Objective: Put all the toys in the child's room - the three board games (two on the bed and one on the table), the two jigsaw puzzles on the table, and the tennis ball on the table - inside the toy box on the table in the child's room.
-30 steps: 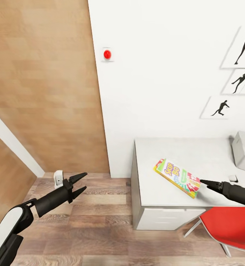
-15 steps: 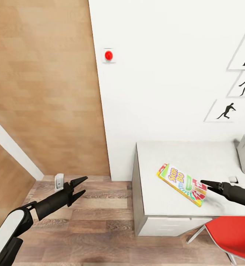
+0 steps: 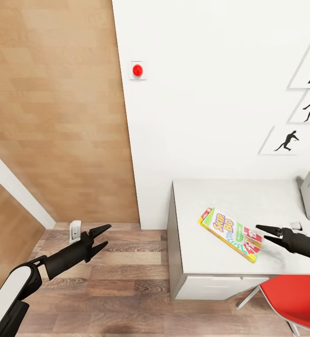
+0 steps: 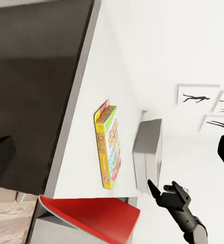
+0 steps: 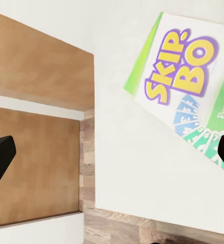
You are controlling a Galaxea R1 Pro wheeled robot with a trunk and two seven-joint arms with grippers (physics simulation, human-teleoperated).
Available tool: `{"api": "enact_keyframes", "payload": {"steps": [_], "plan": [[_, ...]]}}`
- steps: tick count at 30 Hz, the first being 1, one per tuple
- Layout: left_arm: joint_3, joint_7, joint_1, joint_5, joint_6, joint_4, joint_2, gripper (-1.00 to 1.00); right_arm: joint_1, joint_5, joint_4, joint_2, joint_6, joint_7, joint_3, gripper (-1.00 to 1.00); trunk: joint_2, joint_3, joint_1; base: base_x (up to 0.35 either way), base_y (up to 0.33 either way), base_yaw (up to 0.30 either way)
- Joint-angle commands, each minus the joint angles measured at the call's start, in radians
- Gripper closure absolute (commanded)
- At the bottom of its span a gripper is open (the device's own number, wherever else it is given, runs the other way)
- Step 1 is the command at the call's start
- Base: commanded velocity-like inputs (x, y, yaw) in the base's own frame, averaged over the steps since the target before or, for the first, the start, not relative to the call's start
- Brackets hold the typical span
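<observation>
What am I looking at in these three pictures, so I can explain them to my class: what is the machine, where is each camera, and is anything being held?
A simulated two-armed robot. The head view looks down over both arms. The left gripper hangs open above the wood floor; the right gripper is open beside the Skip-Bo game box, which lies flat on the pale table. Each wrist view looks along one gripper's fingers; the right one shows the box close up. Nothing is held. A red chair stands by the table.

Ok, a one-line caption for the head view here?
Right gripper, jaws open, hovers at the Skip-Bo board game on the pale table; left gripper hangs open over the wood floor.
</observation>
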Motion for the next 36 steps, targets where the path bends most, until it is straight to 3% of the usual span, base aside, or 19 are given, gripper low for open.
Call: {"api": "enact_keyframes", "payload": {"steps": [1,17,36], "plan": [[0.001,0.01,-0.001,0.01,0.004,-0.001,0.0,-1.0,-0.006,0.005,0.013,0.0,0.004,0.006,-0.001,-1.0,-0.002,-0.002,0.001,0.004,0.001,0.0],[0.0,0.011,-0.001,0.005,0.003,0.001,0.0,-1.0,-0.026,0.006,0.089,-0.005,0.004,-0.02,-0.006,-1.0,-0.002,-0.002,0.001,0.001,0.0,0.0],[-0.001,0.011,-0.001,0.005,0.003,0.002,0.001,-1.0,-0.028,0.006,0.101,-0.004,0.004,-0.059,-0.009,-1.0,-0.002,-0.002,0.001,0.0,0.0,0.0]]}}
